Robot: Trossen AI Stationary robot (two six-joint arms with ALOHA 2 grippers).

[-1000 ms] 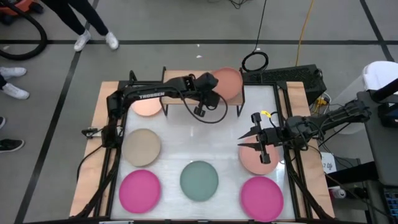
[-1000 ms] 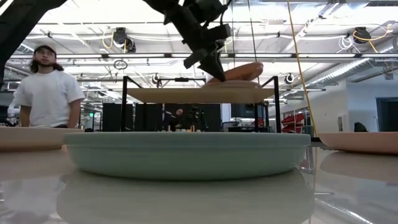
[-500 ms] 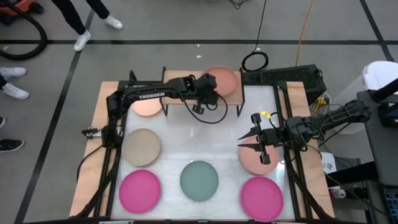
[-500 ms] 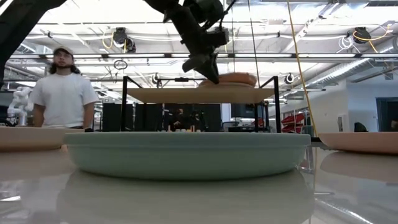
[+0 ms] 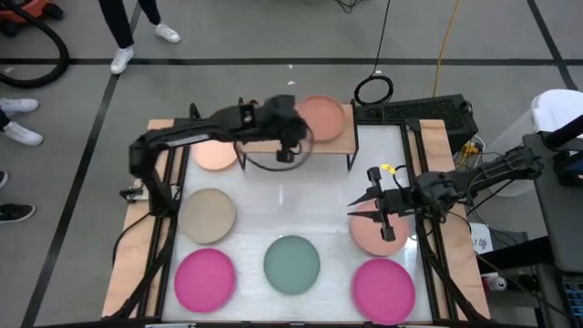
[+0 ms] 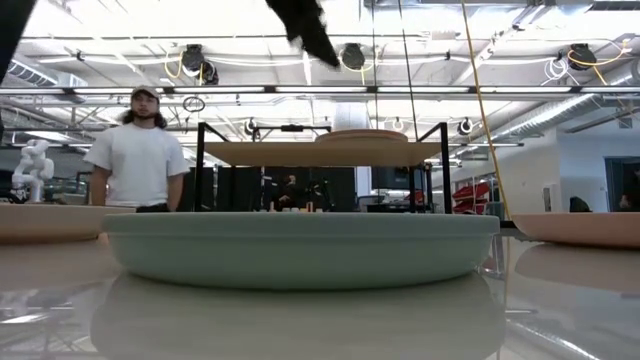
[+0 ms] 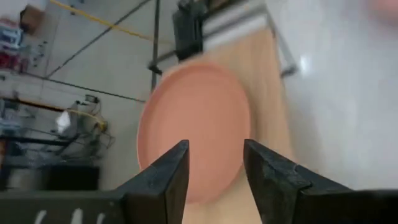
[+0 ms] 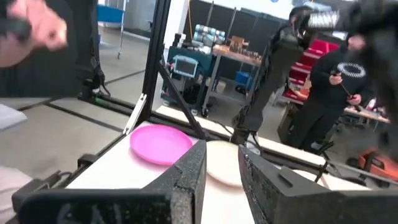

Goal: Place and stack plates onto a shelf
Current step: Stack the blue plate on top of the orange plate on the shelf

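Observation:
A salmon plate (image 5: 323,116) lies flat on the right part of the light-wood shelf (image 5: 339,144); the low view shows this plate (image 6: 370,135) resting on the shelf board (image 6: 300,152). My left gripper (image 5: 296,128) hovers open just left of that plate and above it; in the wrist view the left gripper (image 7: 215,168) has the plate (image 7: 193,134) beyond its fingers. My right gripper (image 5: 357,205) waits over another salmon plate (image 5: 375,235) on the table's right, its fingers a little apart with nothing between them (image 8: 222,168).
On the white table lie a beige plate (image 5: 208,214), two magenta plates (image 5: 205,278) (image 5: 383,290) and a grey-green plate (image 5: 291,264). A peach plate (image 5: 217,153) lies left of the shelf. A person (image 6: 140,150) stands beyond the table's far side.
My left gripper has opened and let go of the salmon plate, which has gone from tilted to lying flat on the shelf. The gripper has then risen and drawn back toward the table's left. The person behind the table has walked to the right.

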